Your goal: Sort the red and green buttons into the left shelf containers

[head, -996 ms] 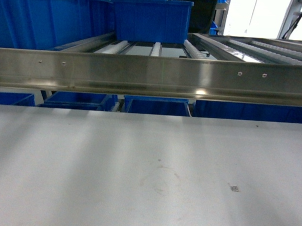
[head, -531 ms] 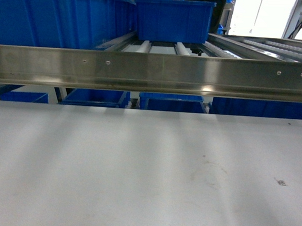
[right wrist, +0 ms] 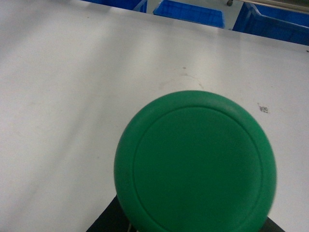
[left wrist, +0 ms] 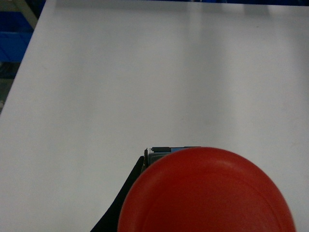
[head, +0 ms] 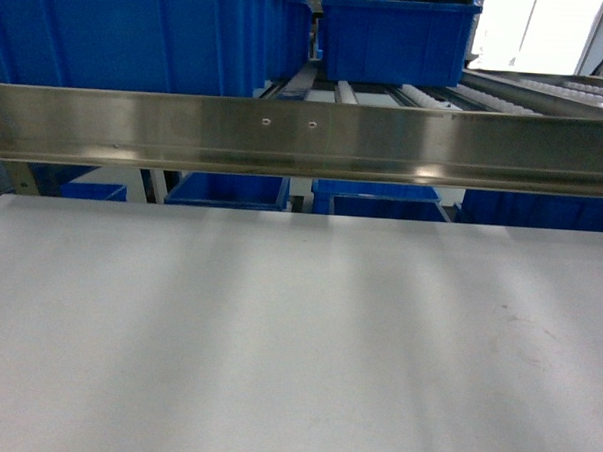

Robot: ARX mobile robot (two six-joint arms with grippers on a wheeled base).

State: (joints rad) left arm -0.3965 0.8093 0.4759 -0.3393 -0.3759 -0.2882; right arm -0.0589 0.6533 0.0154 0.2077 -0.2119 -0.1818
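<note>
Red button (left wrist: 207, 193): round domed cap, grey-blue base edge showing behind it, close under left wrist camera above white table (left wrist: 120, 72). Green button (right wrist: 195, 162): flat round cap with raised rim, under right wrist camera. Gripper fingers hidden; grip state cannot be determined. No legible markings.

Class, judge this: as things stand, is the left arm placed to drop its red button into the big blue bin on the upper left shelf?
Probably not yet. The red button sits low above the white table, and the steel rail stands before the big blue bin.
</note>
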